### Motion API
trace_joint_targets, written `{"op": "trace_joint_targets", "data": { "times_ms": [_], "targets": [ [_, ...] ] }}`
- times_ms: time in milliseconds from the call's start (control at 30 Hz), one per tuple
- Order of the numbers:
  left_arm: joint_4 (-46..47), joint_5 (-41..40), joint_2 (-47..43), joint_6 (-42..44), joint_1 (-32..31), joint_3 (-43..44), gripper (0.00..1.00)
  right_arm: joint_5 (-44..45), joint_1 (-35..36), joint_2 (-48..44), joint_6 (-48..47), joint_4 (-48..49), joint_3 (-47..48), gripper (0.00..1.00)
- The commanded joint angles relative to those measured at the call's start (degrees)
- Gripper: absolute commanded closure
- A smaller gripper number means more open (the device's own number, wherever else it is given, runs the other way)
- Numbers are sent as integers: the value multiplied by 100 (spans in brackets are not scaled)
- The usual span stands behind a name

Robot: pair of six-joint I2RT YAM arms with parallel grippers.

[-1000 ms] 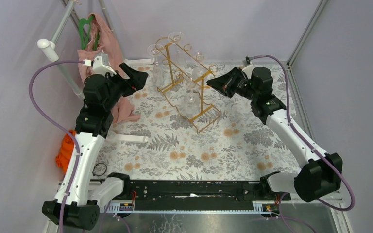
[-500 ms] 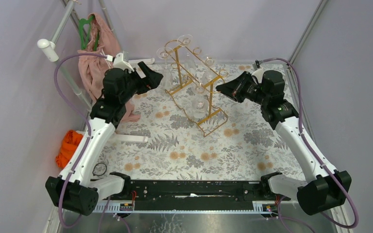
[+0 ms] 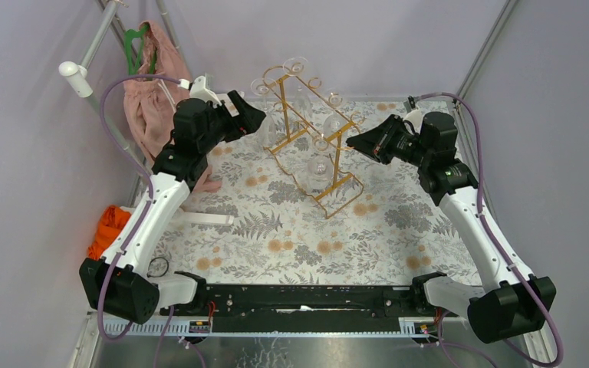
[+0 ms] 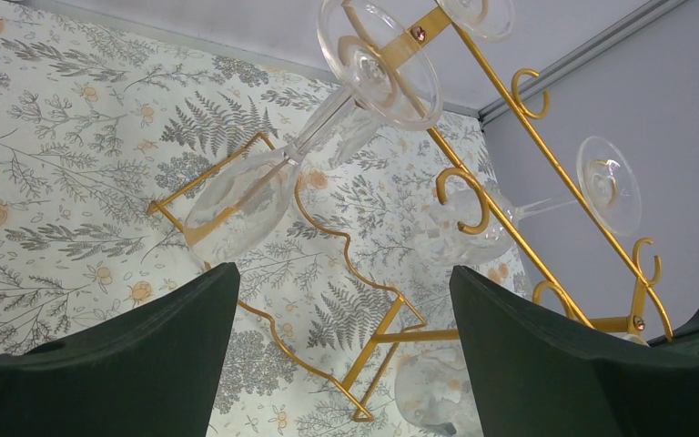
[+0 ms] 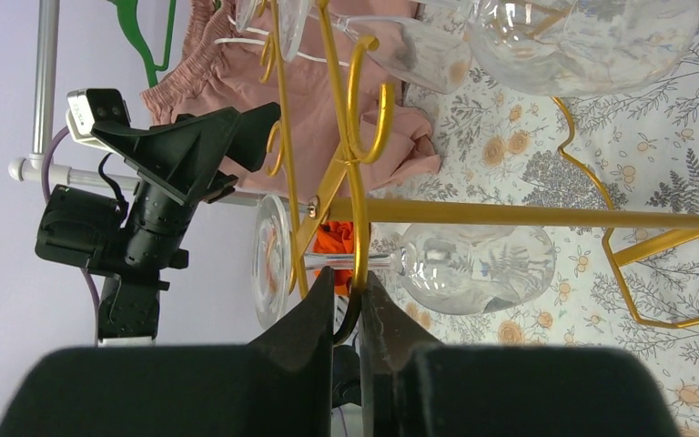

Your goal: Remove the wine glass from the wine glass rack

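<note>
Wine glass point(image 4: 241, 196) on rack point(image 4: 410, 334) — just beyond spread left claw point(image 4: 343, 270).

The wine glass rack point(image 3: 336, 157) is gold wire, and its wine glasses point(image 3: 318, 167) are clear and colourless. The table point(image 3: 368, 230) has a white cloth printed with grey ferns and peach flowers. At the far-left corner are a pink garment point(image 3: 146, 115) and a green hanger point(image 3: 132, 42), with an orange cloth point(image 3: 106, 230) at the left edge. The left arm point(image 3: 147, 218) and right arm point(image 3: 479, 226) are white and black, with purple cables point(image 3: 111, 92).
</note>
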Motion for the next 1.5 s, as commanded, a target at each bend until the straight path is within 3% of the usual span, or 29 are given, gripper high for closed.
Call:
{"op": "trace_joint_targets", "data": {
  "times_ms": [0,167,500,767,1033,1300,1467],
  "targets": [
    [356,61,4,19,-51,151,7,-206,-126,123,-810,-268,-308,100],
    [366,54,-52,91,-61,87,7,-134,-145,125,-781,-261,-302,97],
    [370,18,-111,164,-61,-53,6,-85,-150,11,-658,-236,-259,66],
    [306,-92,-115,211,-58,-35,6,-92,-146,-132,-491,-228,-123,57],
    [143,-223,-42,249,-62,56,5,-184,-145,-348,-309,38,-85,54],
    [-138,-364,0,501,-60,517,1,-111,-146,-488,-668,-380,340,41],
    [-50,-46,-41,335,-61,793,1,500,-150,-902,-1068,-812,374,27]
  ]
}}
